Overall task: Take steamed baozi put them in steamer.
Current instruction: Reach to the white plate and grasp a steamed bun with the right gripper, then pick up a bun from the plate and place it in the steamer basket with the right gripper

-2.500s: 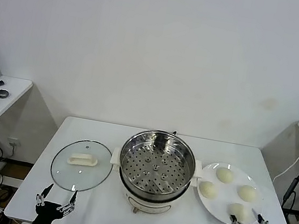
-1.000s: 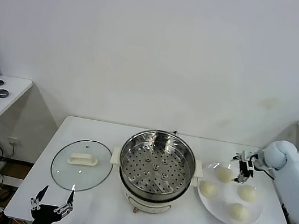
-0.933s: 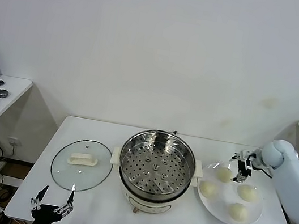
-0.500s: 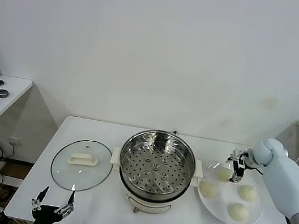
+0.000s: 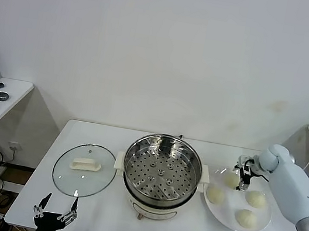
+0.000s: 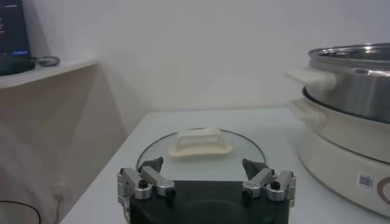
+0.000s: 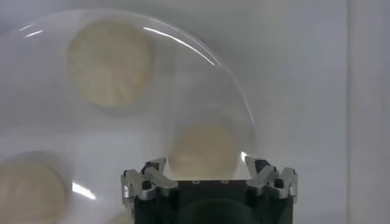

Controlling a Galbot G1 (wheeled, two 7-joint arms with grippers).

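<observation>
White tabletop (image 5: 98, 201) carries everything, w/ a smaller side desk (image 5: 3, 96) off to the robot's left holding a mouse and other small items. Center of tabletop: the steamer (image 5: 161, 173), shiny steel pot on a cream base w/ side handles, perforated tray inside bare, no buns in it. On its left, lying flat and just beside it, the glass lid (image 5: 84, 170) w/ white handle facing up. On its right, close to the steamer's handle, the white plate (image 5: 261, 223) w/ all four buns on it: back bun (image 5: 231, 180), left bun (image 5: 215, 195), right bun (image 5: 255, 199), front bun (image 5: 246, 218), each apart from the others. Right arm (image 5: 293, 192) reaches in from the right edge; right hand (image 5: 242, 178) hangs over the plate's back part, right next to the back bun, fingers spread wide, holding nothing. Right wrist view looks straight down: one bun (image 7: 203, 151) sits betw. the open fingers, not gripped, another bun (image 7: 109, 64) farther off on the plate (image 7: 36, 128). Left hand (image 5: 55, 213) is parked low at the tabletop's front edge, near the lid, fingers also wide, empty; left wrist view shows the lid (image 6: 201, 152) ahead of it and the steamer (image 6: 347, 103) to one side.
</observation>
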